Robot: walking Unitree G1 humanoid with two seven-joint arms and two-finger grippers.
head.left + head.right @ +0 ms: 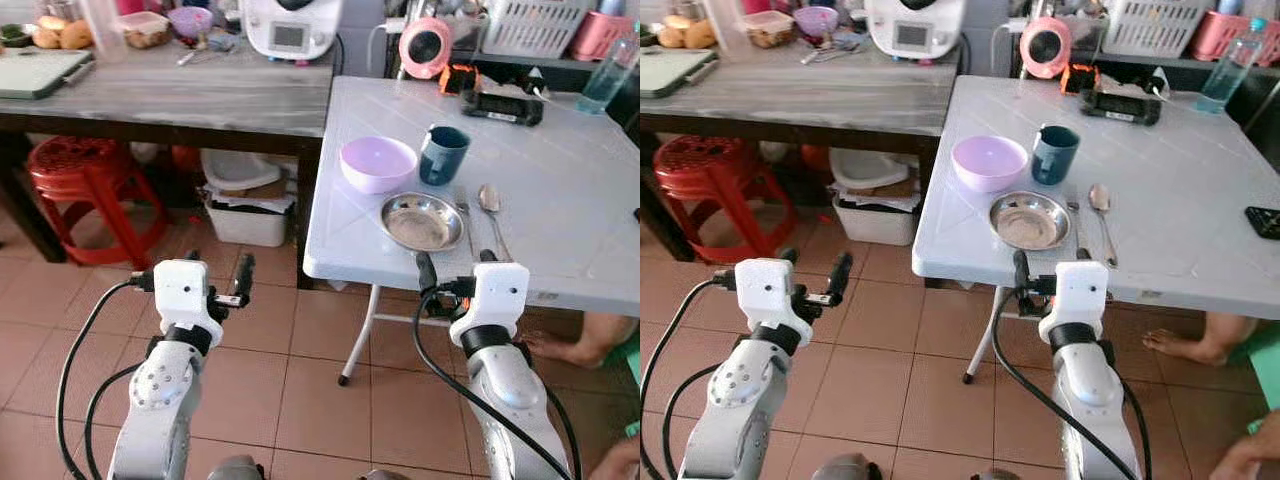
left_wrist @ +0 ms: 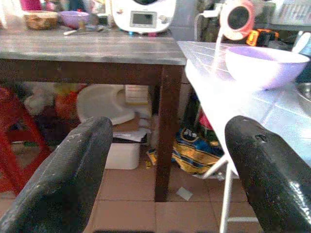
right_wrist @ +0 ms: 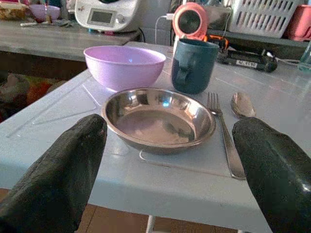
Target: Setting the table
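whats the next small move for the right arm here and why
Probably ease the right gripper forward over the table edge toward the steel plate. Its jaws stand open just short of the white table, with the plate straight ahead and the fork beside it.

Lilac bowl [image 1: 378, 163], teal mug [image 1: 443, 154]

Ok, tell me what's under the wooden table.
Under the wooden table stand a red plastic stool and a white bin with a white lid-like piece resting on top. The bin's contents are covered.
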